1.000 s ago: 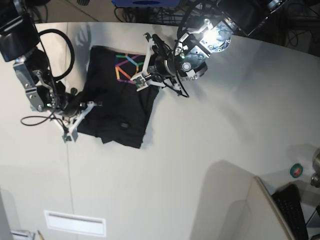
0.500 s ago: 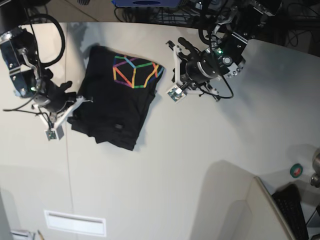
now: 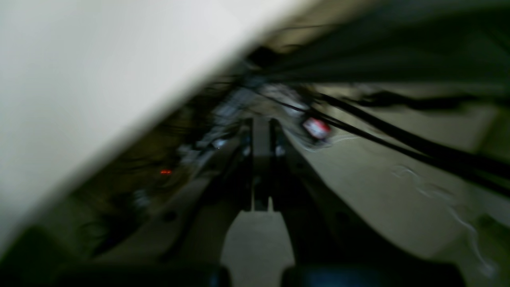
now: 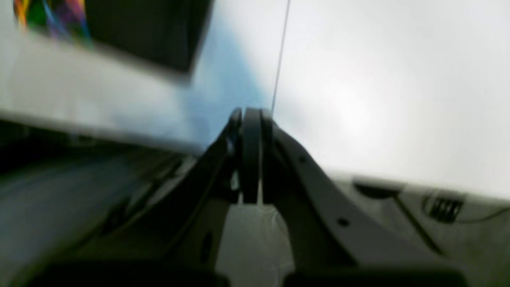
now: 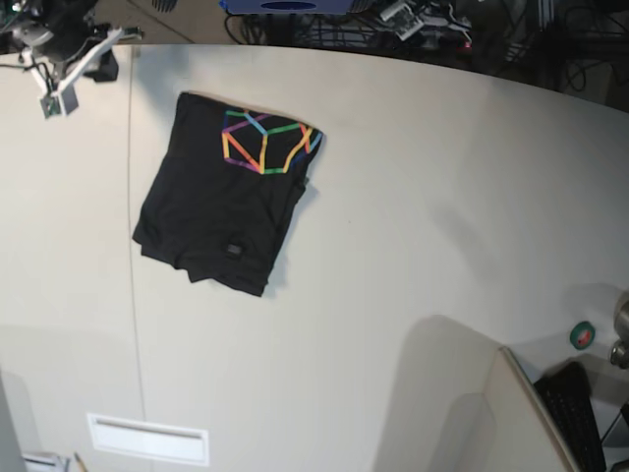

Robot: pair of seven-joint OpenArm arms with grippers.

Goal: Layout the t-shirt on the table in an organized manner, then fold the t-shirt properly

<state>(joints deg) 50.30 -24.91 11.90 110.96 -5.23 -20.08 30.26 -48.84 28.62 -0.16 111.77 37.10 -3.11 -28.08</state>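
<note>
The black t-shirt (image 5: 211, 206) lies folded into a compact rectangle on the off-white table (image 5: 413, 226), with its colourful line print (image 5: 263, 141) at the far end and a small tag (image 5: 234, 249) near the front. My right gripper (image 5: 51, 98) hovers at the far left corner, shut and empty. In the right wrist view, the right gripper (image 4: 251, 115) has its jaws pressed together, and a corner of the t-shirt (image 4: 139, 32) shows above. My left gripper (image 5: 401, 14) sits past the far table edge. In the blurred left wrist view, the left gripper (image 3: 261, 123) is shut on nothing.
A thin seam line (image 5: 131, 295) runs down the table's left part. A slotted white plate (image 5: 147, 438) sits near the front left. At the right are a raised white panel (image 5: 472, 403), a keyboard (image 5: 575, 413) and a small green round thing (image 5: 583, 335). Cables crowd the far edge.
Both arms have pulled away from the t-shirt toward the far edge, the right one to the far left corner. The shirt stays flat and folded.
</note>
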